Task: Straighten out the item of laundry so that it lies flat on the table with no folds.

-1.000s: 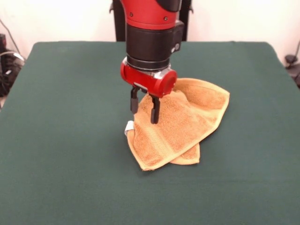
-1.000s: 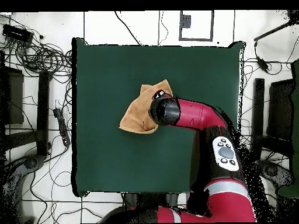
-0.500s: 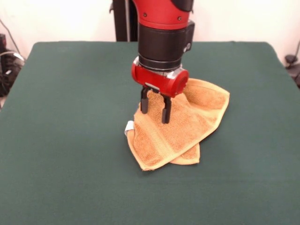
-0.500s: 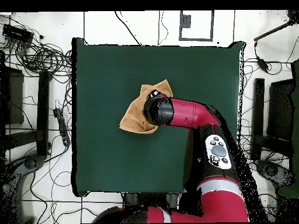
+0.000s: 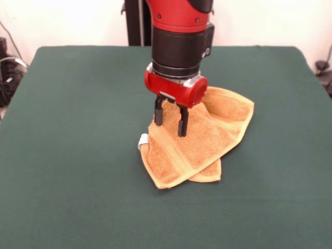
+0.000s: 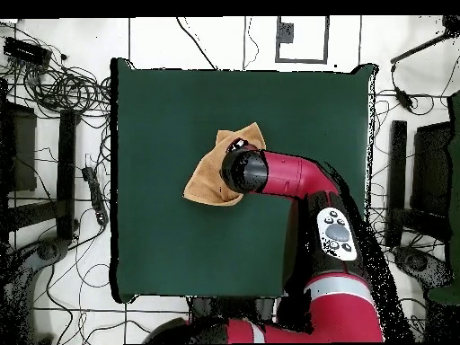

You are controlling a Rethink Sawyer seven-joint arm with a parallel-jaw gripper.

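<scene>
Hanging over the towel, my claw [image 5: 169,119] pointed straight down with its two black fingers [image 5: 182,121] open nearly all the way and nothing between them. In the front view their tips appeared to stop short of the cloth, though I could not tell whether they grazed it. My red and black arm [image 6: 301,176] covered the claw from overhead, with its round black wrist sitting over the towel's 3 o'clock part.

The towel [image 5: 199,137] lay crumpled near the middle of the table [image 5: 78,155], orange-tan and folded over itself. In the front view one doubled flap ran from under my claw toward 7 o'clock and ended in a corner, with a second layer peeking out beneath it at 5 o'clock. A broader part spread toward 2 o'clock, while a flat woven band crossed the doubled flap. A small white tag loop [image 5: 142,141] stuck out at the towel's 9 o'clock edge, resting on the green cloth.

From overhead, the towel [image 6: 211,175] sat slightly toward 11 o'clock of the table's [image 6: 180,108] centre.
</scene>
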